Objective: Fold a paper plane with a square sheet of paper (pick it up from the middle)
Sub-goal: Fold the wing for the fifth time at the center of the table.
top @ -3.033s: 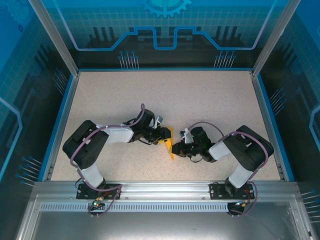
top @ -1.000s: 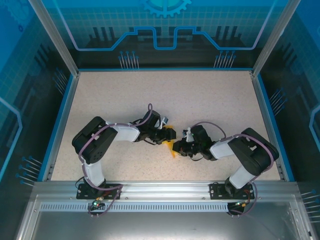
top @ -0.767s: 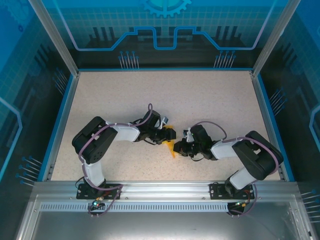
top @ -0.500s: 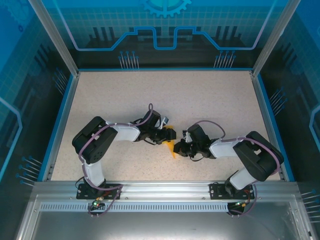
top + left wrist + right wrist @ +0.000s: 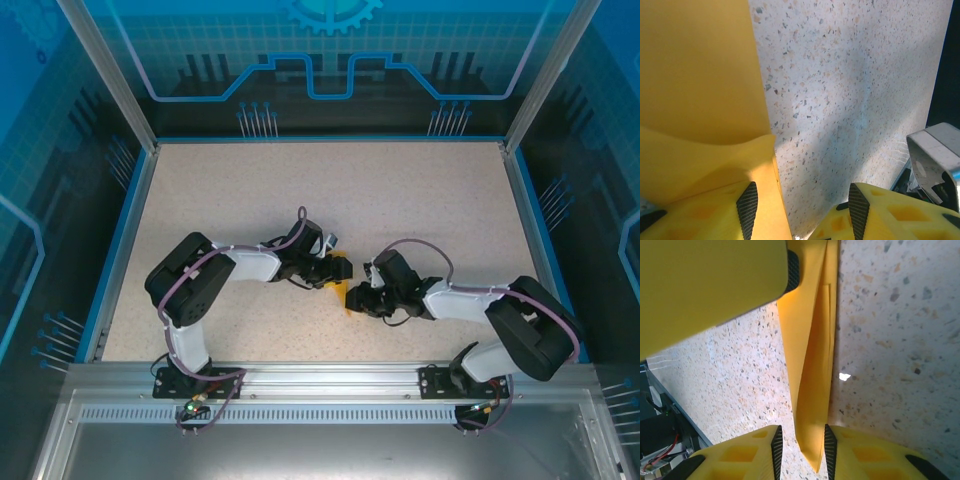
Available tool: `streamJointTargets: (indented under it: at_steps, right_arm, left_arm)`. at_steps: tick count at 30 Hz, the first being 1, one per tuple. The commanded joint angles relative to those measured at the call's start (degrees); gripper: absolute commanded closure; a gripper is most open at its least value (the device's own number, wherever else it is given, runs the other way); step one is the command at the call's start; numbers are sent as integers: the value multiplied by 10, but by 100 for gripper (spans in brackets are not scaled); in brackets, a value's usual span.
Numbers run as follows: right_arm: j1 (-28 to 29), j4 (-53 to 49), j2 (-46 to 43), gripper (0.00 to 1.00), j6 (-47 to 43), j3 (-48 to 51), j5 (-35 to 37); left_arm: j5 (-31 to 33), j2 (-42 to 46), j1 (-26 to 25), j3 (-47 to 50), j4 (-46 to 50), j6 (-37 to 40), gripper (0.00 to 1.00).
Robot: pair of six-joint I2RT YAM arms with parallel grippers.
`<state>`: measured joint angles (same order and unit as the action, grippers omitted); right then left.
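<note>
- Orange-yellow and partly folded, the paper plane (image 5: 342, 284) lies on the speckled bench (image 5: 350, 190), in the middle of its near half, between the two grippers.
- From above, the left gripper (image 5: 327, 270) reaches in from the left at the paper's far end. The right gripper (image 5: 359, 298) comes in from the right at its near end (the two heads sit just beside each other).
- In the left wrist view the left gripper's jaws stand spread. A broad flap of the paper lies against one finger (image 5: 705, 220) and curls up at its edge, while the other finger (image 5: 890, 215) is clear of the paper, over bare bench.
- In the right wrist view the paper narrows to a long pointed strip with a lengthwise crease, and its tip sits between the right gripper's pads.
- Those jaws are a little apart. A sliver of bench shows between one pad and the paper, and the other pad is at the paper's edge (touching or not, I cannot tell).
- In that same view a yellow finger (image 5: 710, 285) of the left gripper rests over the strip's far end.
</note>
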<state>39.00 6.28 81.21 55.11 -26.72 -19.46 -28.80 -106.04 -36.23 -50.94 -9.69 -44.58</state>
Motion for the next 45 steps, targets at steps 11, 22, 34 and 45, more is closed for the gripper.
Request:
streamJointTargets:
  at_steps: [11, 22, 34, 45]
  right_arm:
    - [21, -65, 49, 81, -15, -37, 38]
    - [22, -33, 68, 93, 20, 8, 39]
    - [31, -59, -39, 89, 27, 22, 83]
    - [2, 118, -8, 91, 48, -8, -18]
  left_arm:
    - [2, -22, -2, -7, 34, 16, 46]
    - [4, -18, -2, -13, 48, 23, 46]
    - [5, -20, -2, -14, 58, 24, 47]
    - [0, -26, -1, -17, 56, 19, 47]
